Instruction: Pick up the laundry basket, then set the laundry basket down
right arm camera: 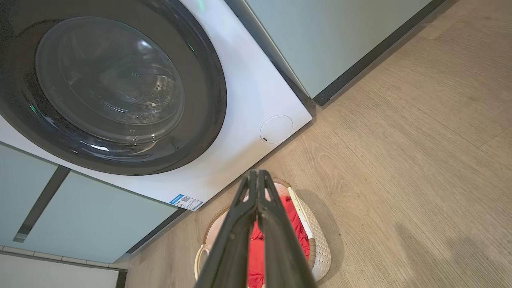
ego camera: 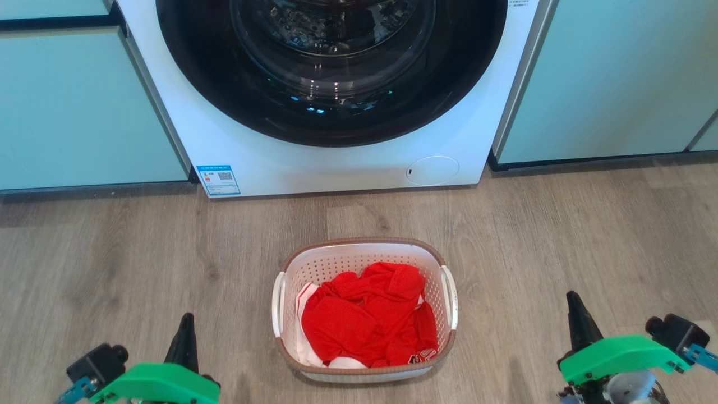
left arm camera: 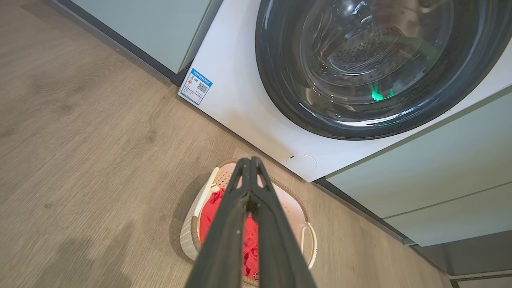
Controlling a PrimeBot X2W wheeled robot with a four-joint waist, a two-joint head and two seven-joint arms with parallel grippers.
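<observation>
White plastic laundry basket [ego camera: 348, 259] sits on the floor [ego camera: 112, 252] midway between my left pincer [ego camera: 185, 328] and right pincer [ego camera: 574, 311], both clenched empty, its long axis seemingly running along the washer's front, 1 handle [ego camera: 278, 303] facing each.

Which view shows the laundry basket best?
Head view: whole laundry basket unobstructed, red clothes inside. In the wrist views the shut left gripper and right gripper cross its middle, hiding part.
</observation>
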